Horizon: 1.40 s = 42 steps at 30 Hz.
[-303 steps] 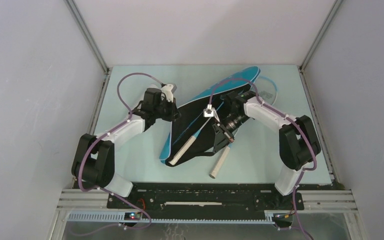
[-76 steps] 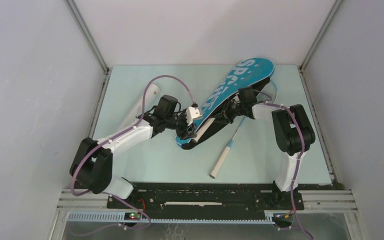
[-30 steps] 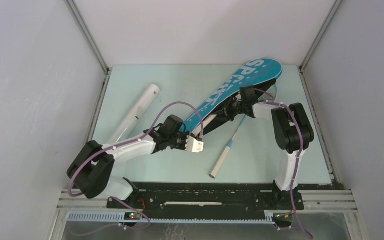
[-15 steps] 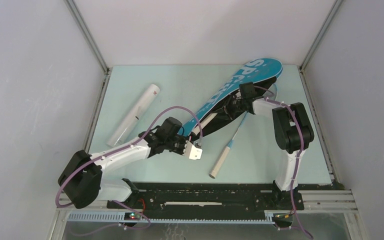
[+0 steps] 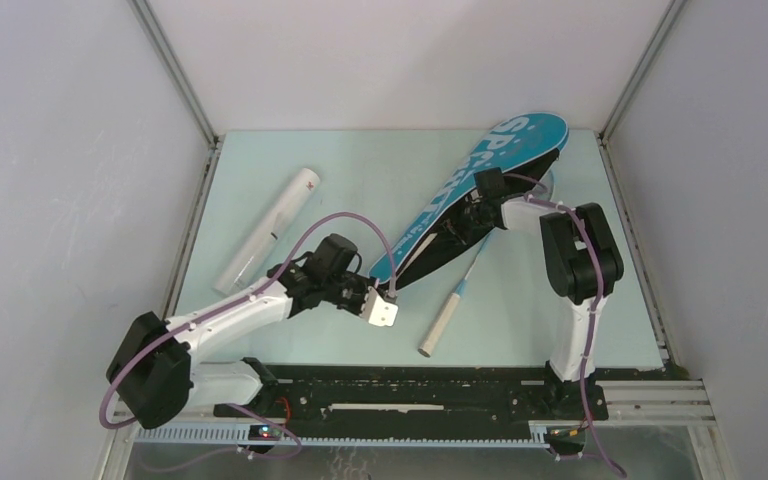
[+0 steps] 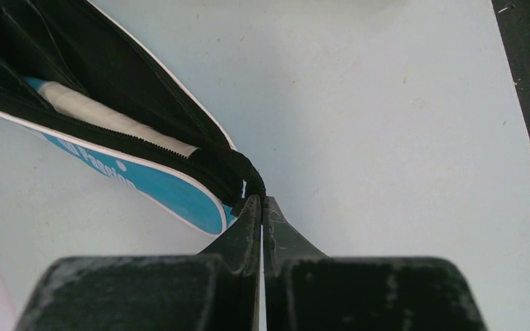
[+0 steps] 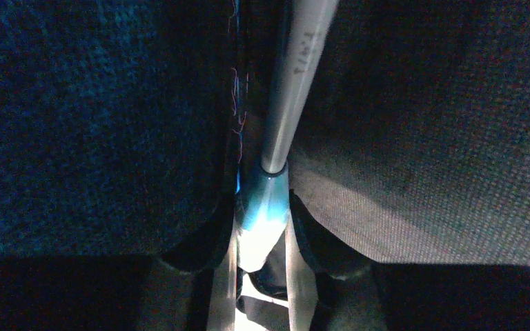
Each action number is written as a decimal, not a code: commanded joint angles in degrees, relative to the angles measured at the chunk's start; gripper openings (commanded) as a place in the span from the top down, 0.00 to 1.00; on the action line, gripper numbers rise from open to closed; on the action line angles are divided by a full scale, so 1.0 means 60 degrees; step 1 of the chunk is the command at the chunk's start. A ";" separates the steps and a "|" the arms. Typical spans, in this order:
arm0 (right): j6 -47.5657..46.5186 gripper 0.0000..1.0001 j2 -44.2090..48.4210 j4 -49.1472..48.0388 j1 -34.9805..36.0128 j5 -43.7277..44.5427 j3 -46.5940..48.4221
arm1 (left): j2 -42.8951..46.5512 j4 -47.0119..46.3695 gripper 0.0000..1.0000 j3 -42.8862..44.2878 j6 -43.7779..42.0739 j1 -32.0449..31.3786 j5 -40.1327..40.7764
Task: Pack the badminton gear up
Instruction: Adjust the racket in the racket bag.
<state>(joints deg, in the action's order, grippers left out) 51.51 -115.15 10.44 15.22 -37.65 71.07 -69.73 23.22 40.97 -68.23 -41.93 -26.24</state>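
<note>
pale green tabletop (image 5: 360, 170) is crossed diagonally by the blue racket bag (image 5: 505, 145), whose near tip is pinched in the closed left end effector (image 6: 262, 205). inside the bag, a racket (image 7: 297, 69) is clamped at its shaft cone by the right end effector (image 7: 262, 224). a white tube (image 5: 265, 230) is laid far left.

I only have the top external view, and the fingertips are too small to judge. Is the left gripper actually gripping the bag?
Observer: Yes, the left gripper is shut on the black zipper end at the narrow tip of the racket bag.
Operator: Anything inside there?
Observer: A white racket handle shows through the open zipper.
Operator: And the right?
Observer: The right gripper is closed on a racket where its shaft meets a light-blue collar, inside the dark bag.
</note>
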 commanded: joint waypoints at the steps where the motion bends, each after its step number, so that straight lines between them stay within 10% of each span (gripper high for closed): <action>1: -0.0444 1.00 -0.0024 -0.0654 0.0014 0.0778 0.0600 | 0.0155 0.0435 1.00 -0.0091 -0.0590 -0.0100 -0.0622; 15: -0.0592 1.00 -0.0973 -0.0537 0.0496 0.1161 0.1079 | -0.0444 0.0160 0.98 0.0281 -0.0337 -0.1186 -0.0104; 27: -0.1302 0.97 -0.0619 -0.0118 0.0457 0.1054 0.1079 | -0.0526 -0.0096 0.32 0.0156 -0.0334 -0.1493 0.1457; 35: -0.1838 0.89 -0.0476 -0.0023 0.0514 0.1006 0.0940 | -0.0020 0.0402 0.17 0.1553 0.1913 -0.0324 0.0100; 42: -0.2233 0.62 -0.0152 0.0231 0.0552 0.1006 0.0935 | -0.0820 -0.1796 0.08 0.2450 0.6092 0.0126 -0.0236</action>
<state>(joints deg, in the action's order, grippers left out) 47.35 -120.07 11.64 18.13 -34.96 75.40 -72.20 21.76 51.53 -49.17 -41.21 -24.53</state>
